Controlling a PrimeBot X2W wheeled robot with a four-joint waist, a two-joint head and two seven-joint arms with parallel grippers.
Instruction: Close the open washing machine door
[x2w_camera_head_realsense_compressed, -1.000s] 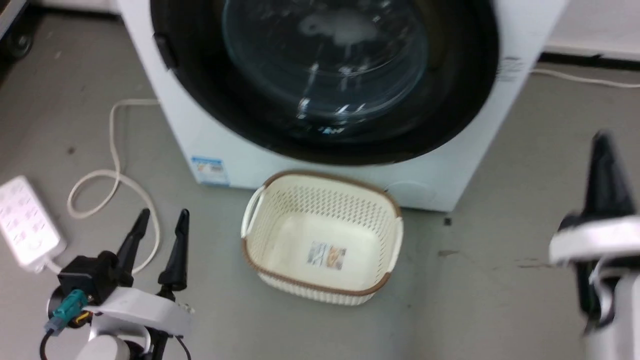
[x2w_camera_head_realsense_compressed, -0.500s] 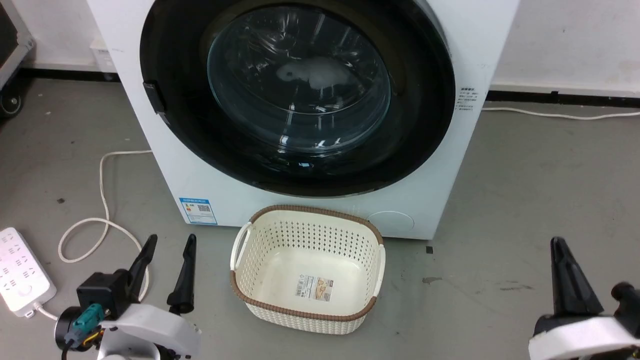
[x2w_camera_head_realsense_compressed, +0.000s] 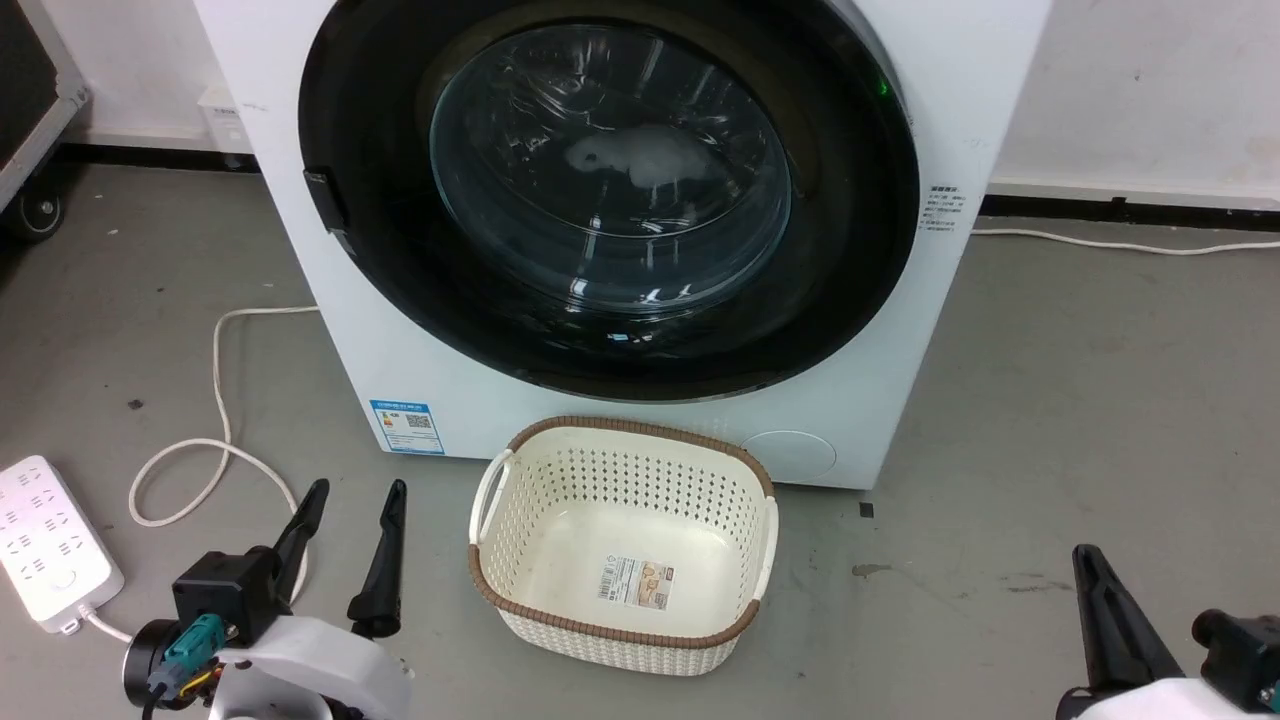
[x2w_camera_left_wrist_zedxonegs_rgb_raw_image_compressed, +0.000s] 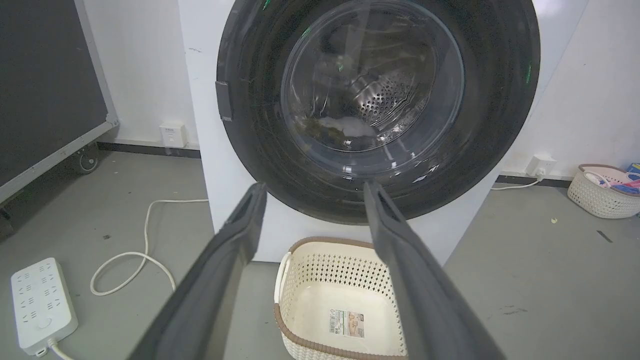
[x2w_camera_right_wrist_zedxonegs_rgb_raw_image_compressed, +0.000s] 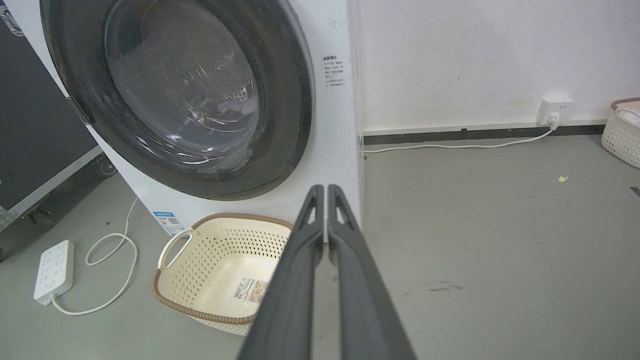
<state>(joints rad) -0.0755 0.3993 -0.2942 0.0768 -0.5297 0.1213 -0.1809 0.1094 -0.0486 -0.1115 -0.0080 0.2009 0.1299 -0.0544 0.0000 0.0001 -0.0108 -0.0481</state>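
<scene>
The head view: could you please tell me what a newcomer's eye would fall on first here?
The washing machine door, a huge glossy black ring around clear glass, dominates the upper centre and looks shut against the white washing machine. Below it a cream perforated basket sits empty on the floor. The left gripper hangs open at lower left, the right gripper shut at lower right.
</scene>
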